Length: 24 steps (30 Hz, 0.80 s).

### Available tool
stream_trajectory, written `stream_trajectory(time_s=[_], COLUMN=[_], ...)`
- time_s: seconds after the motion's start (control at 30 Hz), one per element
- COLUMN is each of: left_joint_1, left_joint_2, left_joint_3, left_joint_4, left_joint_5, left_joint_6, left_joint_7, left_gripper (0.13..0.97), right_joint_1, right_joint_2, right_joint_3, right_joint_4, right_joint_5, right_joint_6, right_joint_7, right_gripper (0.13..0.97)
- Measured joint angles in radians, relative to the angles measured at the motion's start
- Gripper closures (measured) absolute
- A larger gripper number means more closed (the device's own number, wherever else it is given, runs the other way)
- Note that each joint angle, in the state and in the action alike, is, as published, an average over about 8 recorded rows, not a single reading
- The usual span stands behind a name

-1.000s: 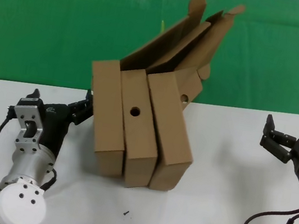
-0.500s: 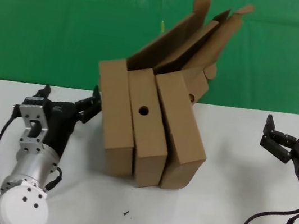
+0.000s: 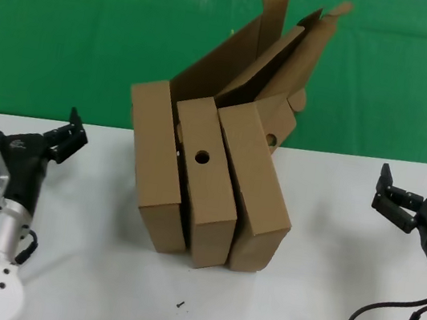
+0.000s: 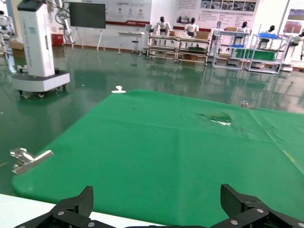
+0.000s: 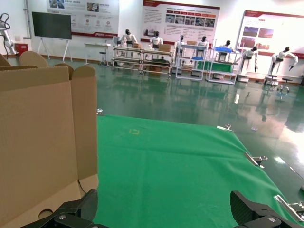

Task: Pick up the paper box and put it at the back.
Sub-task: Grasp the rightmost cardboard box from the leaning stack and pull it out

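White tabletop (image 3: 312,306) carries the work, with a green cloth clipped over its far part. At the centre stand three brown cardboard boxes side by side, lids hinged up and leaning away toward one o'clock. The paper box (image 3: 152,162) is the one at nine o'clock of the group, its narrow wall plain; it touches the holed box (image 3: 203,181) in the middle, which touches the third box (image 3: 254,184) at three o'clock.

A second ago the left gripper (image 3: 33,129) sat right against the paper box's nine o'clock side, and the whole group slid and swung toward three o'clock. Now that gripper has drawn back toward nine o'clock, well apart from the box, its fingers spread wide and holding nothing; the left wrist view shows only cloth between them. The boxes have settled back, still on the table. My reading: the box was nudged, not grasped, so the pick is still to do and a fresh approach is needed.

Count: three boxes, one with a round hole in its narrow wall, a second hole showing by the third box's lid; two grippers. The right gripper (image 3: 394,197) waits at three o'clock, fingers wide, empty
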Motion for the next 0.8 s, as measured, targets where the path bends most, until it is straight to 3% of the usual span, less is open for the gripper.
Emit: stream_trajectory(time_s=[0.17,0.4,0.8], left_joint_1=[0.037,0.049,0.048], left_joint_2=[-0.016,-0.022,-0.022], left_joint_3=[-0.03,-0.037,-0.037], left_joint_4=[-0.047,-0.063,-0.062], left_joint_5=[-0.011,-0.013,-0.013], left_joint_6=[0.002,0.003,0.003], left_joint_7=[0.02,0.024,0.024], left_gripper=[0.164,0.167,0.25], right_joint_1=[0.0,0.001,-0.053], right_joint_2=[0.0,-0.001,0.137], right_joint_3=[0.0,0.04,0.113], right_joint_4=[0.0,-0.009,-0.096], right_joint_5=[0.0,-0.001,0.117], right_joint_6=[-0.001,-0.061,-0.487], right_joint_7=[0.0,-0.053,-0.316], right_gripper=[0.129,0.129,0.129])
